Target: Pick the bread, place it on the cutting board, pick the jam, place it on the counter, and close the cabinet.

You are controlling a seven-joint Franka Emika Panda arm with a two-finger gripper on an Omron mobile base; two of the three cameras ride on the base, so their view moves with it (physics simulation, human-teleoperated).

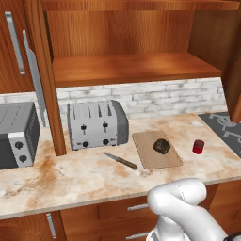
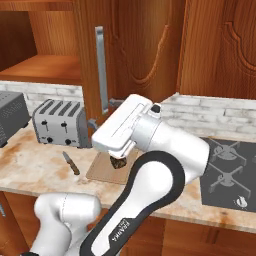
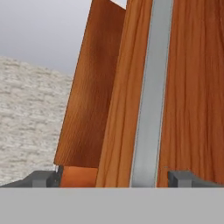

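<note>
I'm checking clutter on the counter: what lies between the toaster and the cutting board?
A knife lies on the counter between the toaster and the cutting board, as the left base view shows.

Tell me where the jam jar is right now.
In the left base view the jam stands upright on the counter, just right of the cutting board that carries the bread, apart from the board.

The open cabinet door with its silver bar handle stands directly ahead of the gripper, between the spread fingertips. Below, toaster, knife, cutting board with bread, and jam occupy the counter; its near strip is free.
</note>
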